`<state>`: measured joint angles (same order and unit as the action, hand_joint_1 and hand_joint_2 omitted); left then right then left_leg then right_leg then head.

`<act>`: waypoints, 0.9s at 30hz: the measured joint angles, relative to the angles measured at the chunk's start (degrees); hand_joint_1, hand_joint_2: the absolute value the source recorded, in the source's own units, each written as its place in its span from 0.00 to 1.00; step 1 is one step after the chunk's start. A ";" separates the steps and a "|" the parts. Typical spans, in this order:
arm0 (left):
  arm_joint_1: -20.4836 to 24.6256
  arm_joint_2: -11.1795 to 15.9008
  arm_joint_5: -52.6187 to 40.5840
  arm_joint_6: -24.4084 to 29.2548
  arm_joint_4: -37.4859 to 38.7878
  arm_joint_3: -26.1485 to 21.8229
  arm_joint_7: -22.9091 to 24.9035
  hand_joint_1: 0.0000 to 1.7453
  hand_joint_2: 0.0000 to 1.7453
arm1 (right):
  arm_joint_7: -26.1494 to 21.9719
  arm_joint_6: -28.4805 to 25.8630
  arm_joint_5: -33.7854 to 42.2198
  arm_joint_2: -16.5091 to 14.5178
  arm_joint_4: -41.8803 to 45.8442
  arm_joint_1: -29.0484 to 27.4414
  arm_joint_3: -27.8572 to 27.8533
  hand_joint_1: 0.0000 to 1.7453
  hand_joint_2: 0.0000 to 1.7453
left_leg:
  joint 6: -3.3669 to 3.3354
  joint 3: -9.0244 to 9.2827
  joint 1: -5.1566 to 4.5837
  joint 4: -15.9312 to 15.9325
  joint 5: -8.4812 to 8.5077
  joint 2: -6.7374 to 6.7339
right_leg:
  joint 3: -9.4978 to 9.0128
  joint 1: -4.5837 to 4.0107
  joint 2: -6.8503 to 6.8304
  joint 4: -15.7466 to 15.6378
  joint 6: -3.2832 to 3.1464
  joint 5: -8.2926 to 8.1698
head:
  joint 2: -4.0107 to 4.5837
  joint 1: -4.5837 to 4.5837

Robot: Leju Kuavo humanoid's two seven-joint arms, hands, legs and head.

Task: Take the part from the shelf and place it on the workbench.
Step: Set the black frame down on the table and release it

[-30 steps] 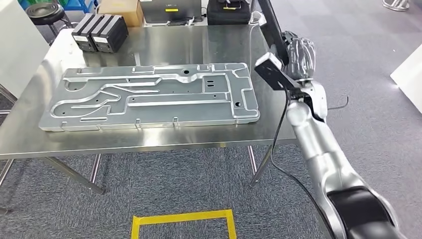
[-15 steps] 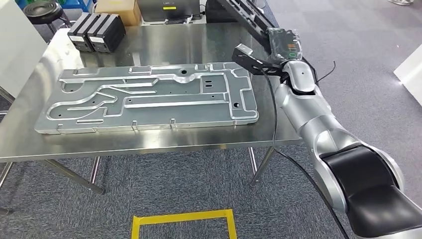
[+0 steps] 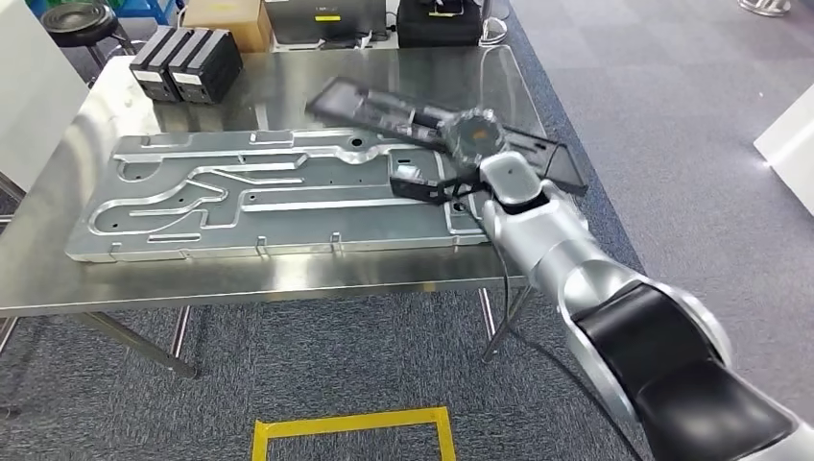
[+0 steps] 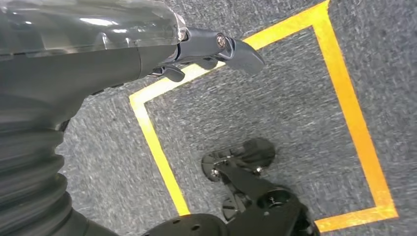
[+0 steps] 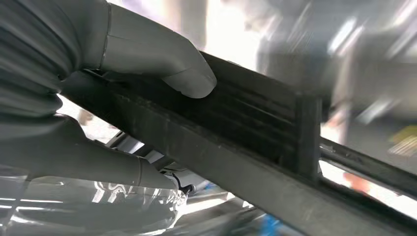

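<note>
Yellow tape (image 3: 353,424) marks a square on the grey carpet nearest the robot. Left hand (image 4: 196,46) hangs above that carpet with fingers loosely apart, holding nothing. Further out stands a steel workbench (image 3: 288,274), carrying a large flat machined metal plate (image 3: 278,192). Over the plate's right end, the right hand (image 3: 472,136) grips a long dark part (image 3: 384,104), thumb (image 5: 167,59) pressed on 1 side. The part is held above the workbench, slanting across it; whether it touches the surface cannot be told. At the far left corner sit 2 black boxes (image 3: 185,64), with a cardboard box (image 3: 228,17) behind.
</note>
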<state>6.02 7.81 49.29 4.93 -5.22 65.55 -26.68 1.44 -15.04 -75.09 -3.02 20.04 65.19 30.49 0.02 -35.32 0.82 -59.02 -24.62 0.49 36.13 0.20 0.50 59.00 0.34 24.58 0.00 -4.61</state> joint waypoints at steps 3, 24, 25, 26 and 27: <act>0.16 0.08 0.00 0.10 0.00 0.00 -0.52 0.00 1.00 | -1.67 0.32 -1.12 -0.56 -1.26 -2.96 1.59 1.00 1.00 | -0.94 0.15 0.20 0.37 0.27 0.02 | 2.57 0.21 -0.18 5.77 0.76 3.49 | 0.00 0.00; -0.29 1.10 -0.07 3.26 0.00 0.93 -2.27 0.00 1.00 | -7.47 -2.30 -5.67 -3.15 -3.74 -10.15 6.40 1.00 1.00 | 1.77 -3.12 0.28 -10.18 -4.46 -0.15 | -1.14 0.23 -0.52 -1.12 -1.67 -0.48 | 0.00 -0.01; -0.27 1.16 -0.07 3.36 0.00 1.07 -2.28 0.00 1.00 | -7.17 -2.26 -5.67 -3.12 -3.79 -10.17 6.40 1.00 1.00 | 1.78 -1.06 0.41 -6.05 -2.77 -0.15 | -1.16 0.26 -0.49 -0.92 -1.49 -0.37 | 0.00 -0.02; -0.22 1.24 -0.07 3.51 0.00 1.21 -2.27 0.00 1.00 | -6.71 -2.25 -5.67 -2.98 -3.85 -10.18 6.40 1.00 1.00 | 1.56 0.71 0.39 -2.53 -1.60 -0.12 | -1.10 0.19 -0.39 -0.66 -1.19 -0.25 | 0.00 -0.01; -0.17 1.31 -0.07 3.65 0.00 1.31 -2.24 0.00 1.00 | -6.28 -2.26 -5.68 -2.83 -3.91 -10.18 6.40 1.00 1.00 | 1.26 1.72 0.34 -0.55 -1.19 -0.08 | -1.02 0.11 -0.30 -0.49 -0.87 -0.20 | 0.00 -0.01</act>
<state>5.85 9.13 49.22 8.58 -5.22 66.86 -28.92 -4.84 -17.29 -80.77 -5.85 16.14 55.01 36.89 1.28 -33.61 1.16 -59.57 -25.82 0.41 35.11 0.30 0.20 58.51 -0.53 24.38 0.00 -4.62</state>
